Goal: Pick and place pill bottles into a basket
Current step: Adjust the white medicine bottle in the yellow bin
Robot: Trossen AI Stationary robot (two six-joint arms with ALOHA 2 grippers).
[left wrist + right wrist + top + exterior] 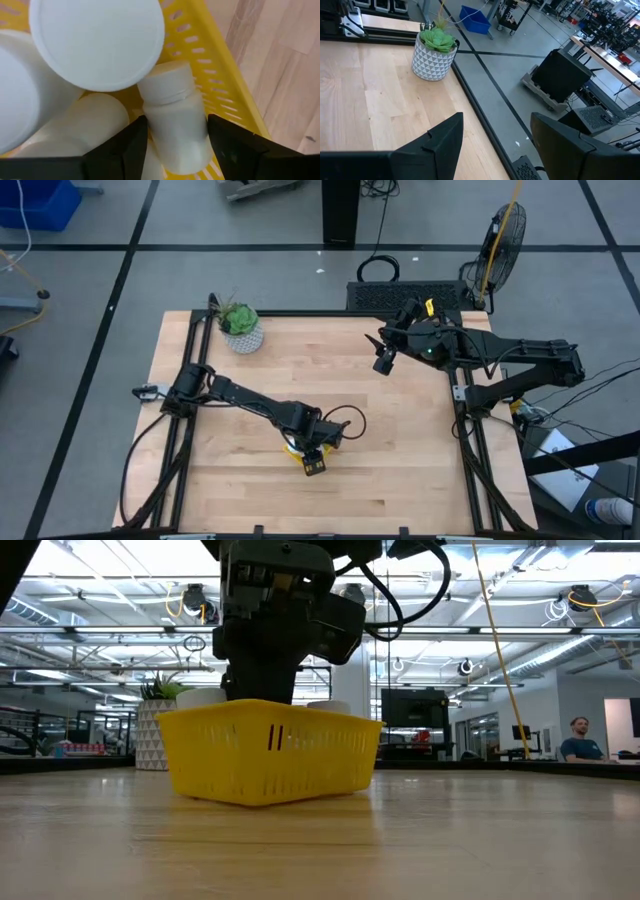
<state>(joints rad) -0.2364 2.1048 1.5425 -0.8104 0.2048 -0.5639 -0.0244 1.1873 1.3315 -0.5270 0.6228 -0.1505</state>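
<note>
The left gripper hangs low over the yellow basket, near the front middle of the table. In the left wrist view its two dark fingers stand apart on either side of a pill bottle that lies on its side inside the basket, cap pointing away from the gripper. The fingers sit close to the bottle's flanks, but whether they press on it I cannot tell. Beside that bottle lies another, also on its side, and at least two more crowd in close to the camera, one showing its round white cap face-on. The basket's slotted yellow wall runs just beside the bottle between the fingers, with bare wood beyond it.

From table height the basket rests flat on the wood, the left arm's dark body coming down into it from above, and white bottle tops peek over its rim (only slivers of them show).

The right gripper waits raised over the far right part of the table, well apart from the basket, its fingers spread with nothing between them. A potted plant stands at the far left corner. A person sits in the room beyond the table.
</note>
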